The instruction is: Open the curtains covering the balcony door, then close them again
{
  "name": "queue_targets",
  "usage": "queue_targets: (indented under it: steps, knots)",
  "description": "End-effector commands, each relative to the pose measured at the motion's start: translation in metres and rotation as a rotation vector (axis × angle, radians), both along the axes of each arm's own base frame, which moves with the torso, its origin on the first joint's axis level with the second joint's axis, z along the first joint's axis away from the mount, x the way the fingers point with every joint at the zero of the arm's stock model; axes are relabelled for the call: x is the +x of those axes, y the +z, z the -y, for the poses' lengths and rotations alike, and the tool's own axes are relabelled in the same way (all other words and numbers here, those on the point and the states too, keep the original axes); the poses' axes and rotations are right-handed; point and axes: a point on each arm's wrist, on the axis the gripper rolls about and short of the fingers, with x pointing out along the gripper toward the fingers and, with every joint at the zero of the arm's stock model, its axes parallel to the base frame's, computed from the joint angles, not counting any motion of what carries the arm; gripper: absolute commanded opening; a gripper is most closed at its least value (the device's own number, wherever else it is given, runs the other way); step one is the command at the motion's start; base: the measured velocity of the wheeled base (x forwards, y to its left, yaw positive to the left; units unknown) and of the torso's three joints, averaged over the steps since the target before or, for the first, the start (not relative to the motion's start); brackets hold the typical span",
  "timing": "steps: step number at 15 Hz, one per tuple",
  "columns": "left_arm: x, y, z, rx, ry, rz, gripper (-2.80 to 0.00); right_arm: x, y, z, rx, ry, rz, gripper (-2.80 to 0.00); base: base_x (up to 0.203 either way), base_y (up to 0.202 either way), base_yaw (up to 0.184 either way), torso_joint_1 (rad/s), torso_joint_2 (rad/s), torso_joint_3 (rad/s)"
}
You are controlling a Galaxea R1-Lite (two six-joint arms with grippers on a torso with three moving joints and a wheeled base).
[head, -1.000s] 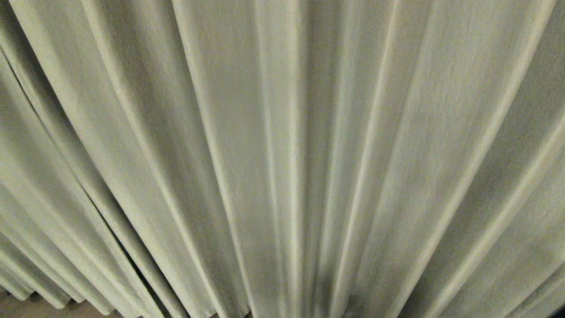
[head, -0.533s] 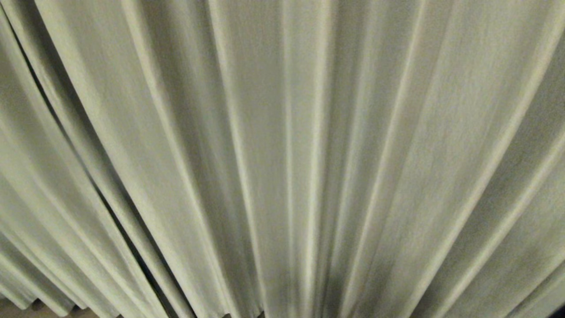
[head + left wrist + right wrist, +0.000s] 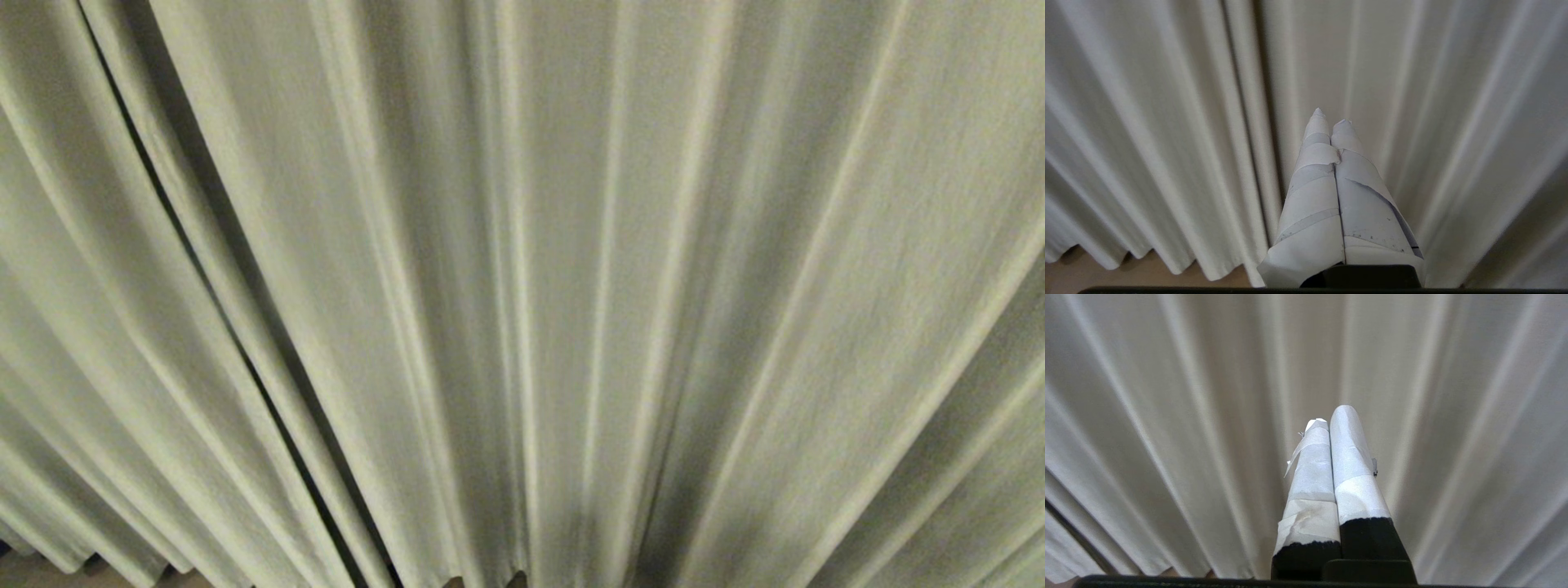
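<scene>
Nearest, the left gripper (image 3: 1331, 116) has its taped fingers (image 3: 1314, 192) clenched together on nothing, pointing at the curtains (image 3: 1167, 122) with the tips just short of the fabric. The right gripper (image 3: 1333, 416) is the same: white-taped fingers (image 3: 1351, 457) pressed together, empty, aimed at the pleats. Beyond them the curtains (image 3: 571, 245) hang drawn across the whole head view, cream with long vertical folds. A dark slit (image 3: 204, 269) runs between two panels toward the left. A strip of floor (image 3: 1126, 273) shows under the hem at the lower left.
</scene>
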Motion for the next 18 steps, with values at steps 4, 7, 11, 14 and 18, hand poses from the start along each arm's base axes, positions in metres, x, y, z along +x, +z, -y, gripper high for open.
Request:
queue_targets:
  steps: [4, 7, 11, 14, 18]
  knots:
    - [0.0000, 0.0000, 0.0000, -0.001, 0.000, 0.001, -2.80, 0.0000, 0.0001, 0.0000, 0.000, 0.000, 0.001, -2.80, 0.000, 0.187, 0.000, 0.004, 0.00, 0.001]
    - [0.0000, 0.0000, 0.0000, -0.001, 0.000, 0.001, -2.80, 0.0000, 0.0001, 0.0000, 0.000, 0.000, 0.001, -2.80, 0.000, 0.188, -0.001, 0.002, 0.00, 0.004]
    - [0.0000, 0.0000, 0.0000, -0.001, 0.000, 0.001, -2.80, 0.0000, 0.0001, 0.0000, 0.000, 0.000, 0.001, -2.80, 0.000, 0.176, 0.002, -0.003, 0.00, 0.002]
    - [0.0000, -0.0001, 0.0000, -0.001, 0.001, -0.001, -2.80, 0.0000, 0.0001, 0.0000, 0.000, 0.000, 0.001, -2.80, 0.000, 0.193, -0.001, 0.005, 0.00, 0.006]
    - [0.0000, -0.0001, 0.0000, -0.001, 0.001, 0.000, -2.80, 0.0000, 0.0001, 0.0000, 0.000, 0.000, 0.001, -2.80, 0.000, 0.184, -0.002, 0.000, 0.00, 0.003]
